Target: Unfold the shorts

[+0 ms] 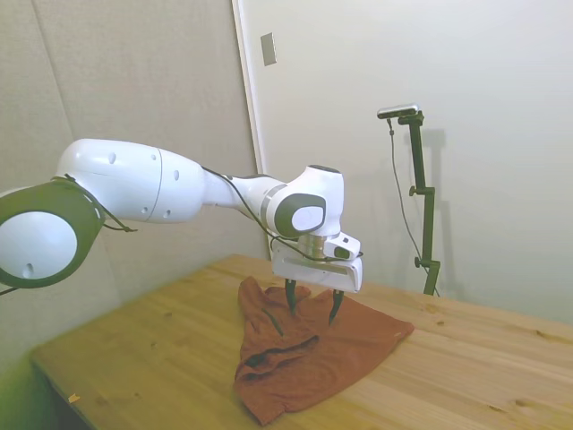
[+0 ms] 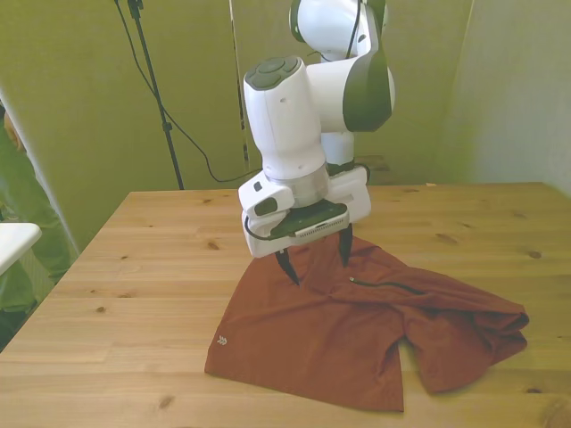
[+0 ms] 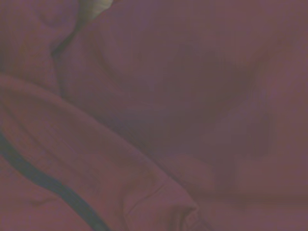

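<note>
The rust-brown shorts (image 2: 339, 330) lie on the wooden table (image 2: 161, 241), spread flat toward the front view's left and bunched in folds at the front view's right. A dark pocket slit (image 2: 393, 285) shows near their middle. My gripper (image 2: 317, 259) hangs just above the shorts' far edge, open, with its two dark fingers spread and pointing down at the cloth. In the side view the gripper (image 1: 312, 305) stands over the middle of the shorts (image 1: 304, 354). The wrist view is filled with blurred cloth of the shorts (image 3: 183, 96) and the dark slit (image 3: 43, 180).
A person's sleeve (image 2: 22, 223) and a white object (image 2: 13, 241) show at the front view's left edge, beside the table. Bare wood lies all around the shorts.
</note>
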You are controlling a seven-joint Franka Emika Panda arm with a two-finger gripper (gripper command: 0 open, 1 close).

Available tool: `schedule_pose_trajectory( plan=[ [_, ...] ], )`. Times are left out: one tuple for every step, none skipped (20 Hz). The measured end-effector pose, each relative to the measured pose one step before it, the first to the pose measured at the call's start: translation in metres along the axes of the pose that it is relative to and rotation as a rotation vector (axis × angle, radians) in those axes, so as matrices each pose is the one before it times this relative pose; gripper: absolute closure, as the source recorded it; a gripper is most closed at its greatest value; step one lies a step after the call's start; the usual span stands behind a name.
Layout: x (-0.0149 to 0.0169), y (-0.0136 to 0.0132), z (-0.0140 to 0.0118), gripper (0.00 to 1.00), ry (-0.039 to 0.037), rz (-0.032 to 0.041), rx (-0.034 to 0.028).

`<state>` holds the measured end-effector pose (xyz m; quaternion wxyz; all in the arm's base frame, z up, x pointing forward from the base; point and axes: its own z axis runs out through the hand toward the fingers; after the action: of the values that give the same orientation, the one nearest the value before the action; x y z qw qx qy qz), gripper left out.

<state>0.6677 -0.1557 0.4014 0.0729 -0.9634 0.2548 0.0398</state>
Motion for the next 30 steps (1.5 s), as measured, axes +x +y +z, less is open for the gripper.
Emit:
schedule_pose_trajectory(
  plan=[
    [0.00228, -0.00032, 0.00415, 0.0, -0.00988, 0.0041, -0.00358],
    [0.00144, 0.00022, 0.00414, 0.0, -0.00741, 0.00214, -0.00279],
    [0.00087, 0.00048, 0.00361, 0.0, -0.00515, 0.00195, -0.00209],
    [0.00033, 0.00032, 0.00276, 0.0, -0.00442, 0.00178, -0.00173],
    [-0.0003, -0.00002, 0.00302, 0.0, -0.00561, 0.00074, -0.00154],
    [-0.00105, -0.00056, 0.00318, 0.0, -0.00612, -0.00046, -0.00138],
    [-0.00119, -0.00109, 0.00324, 0.0, -0.00634, -0.001, -0.0016],
    [-0.00132, -0.00142, 0.00359, 0.0, -0.00667, -0.00163, -0.00239],
    [-0.00151, -0.00147, 0.00392, 0.0, -0.00614, -0.00101, -0.00232],
    [-0.00186, -0.00074, 0.00426, 0.0, -0.00601, 0.00034, -0.00304],
    [-0.00139, -0.00033, 0.00395, 1.0, -0.00305, 0.00038, -0.00221],
    [-0.00116, 0.00025, 0.00291, 1.0, -0.00073, 0.00161, -0.00061],
    [-0.00114, 0.00069, 0.00272, 1.0, -0.00378, 0.00248, -0.00106],
    [-0.00074, 0.00055, 0.00063, 1.0, 0.00172, 0.00119, 0.00051],
    [-0.00085, 0.00056, -0.00004, 1.0, 0.00267, 0.00112, 0.00086],
    [-0.00122, 0.00068, 0.00014, 1.0, 0.00075, 0.00112, 0.0005],
    [-0.00092, 0.00052, 0.00008, 1.0, -0.00076, 0.00086, 0.00004],
    [-0.00086, 0.00051, 0.00021, 1.0, -0.00061, 0.001, 0.00005],
    [-0.0007, 0.00058, 0.0002, 1.0, -0.00043, 0.00093, -0.00003],
    [-0.00036, 0.00057, 0.00034, 1.0, -0.00109, 0.0014, -0.00037],
    [0.00004, 0.00051, 0.0002, 1.0, -0.00036, 0.00133, -0.00034],
    [0.00006, 0.00034, 0.00009, 1.0, -0.00015, 0.00102, -0.00023],
    [-0.00004, 0.00012, 0.00018, 1.0, -0.00039, 0.00052, -0.00019],
    [-0.00006, -0.00016, 0.00003, 1.0, 0.00003, 0.00006, -0.00044],
    [-0.0001, -0.00028, 0.00007, 1.0, 0.00001, 0.00039, -0.00067],
    [-0.00008, -0.00019, -0.00004, 1.0, 0.00003, 0.00113, -0.00022],
    [-0.00009, -0.00018, -0.00009, 1.0, 0.00003, 0.00058, -0.00007],
    [-0.00007, -0.00016, -0.00001, 1.0, -0.00002, 0.00058, -0.00021],
    [-0.00012, -0.00014, -0.00017, 1.0, 0.00004, 0.0007, -0.00011],
    [-0.00022, -0.00027, -0.00036, 1.0, 0.00021, 0.00085, -0.00011]
  ],
)
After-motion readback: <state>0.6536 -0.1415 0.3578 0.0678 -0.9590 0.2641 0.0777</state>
